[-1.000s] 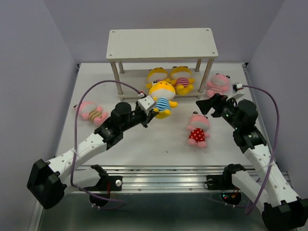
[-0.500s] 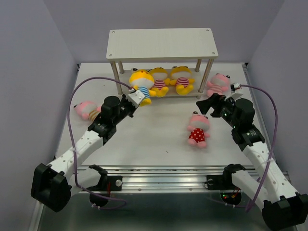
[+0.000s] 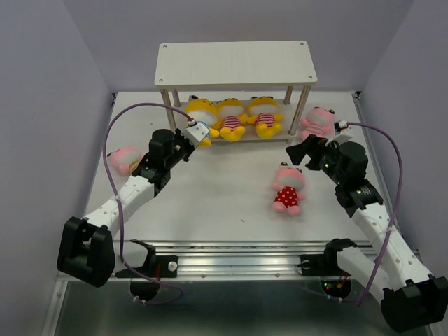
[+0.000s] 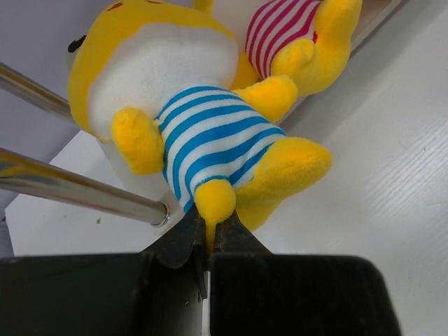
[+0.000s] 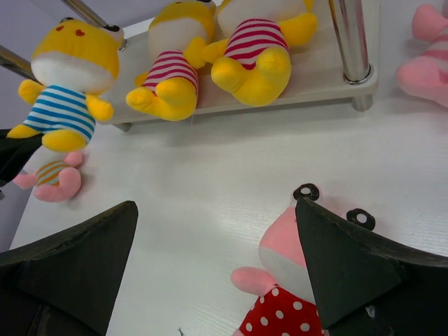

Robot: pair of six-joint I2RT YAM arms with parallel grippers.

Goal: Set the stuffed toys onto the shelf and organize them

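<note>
Left wrist view: left gripper (image 4: 208, 241) pinched on a foot of the blue-striped yellow toy (image 4: 210, 140), held at the left end of the shelf (image 3: 234, 63) near the far edge, likely to extend the row of red-striped yellow toys (image 3: 229, 123); right gripper (image 5: 215, 210) spread wide, empty.

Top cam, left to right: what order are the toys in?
left pink toy → blue-striped yellow toy → middle yellow toy → right yellow toy → polka-dot pink toy → far-right pink toy
</note>
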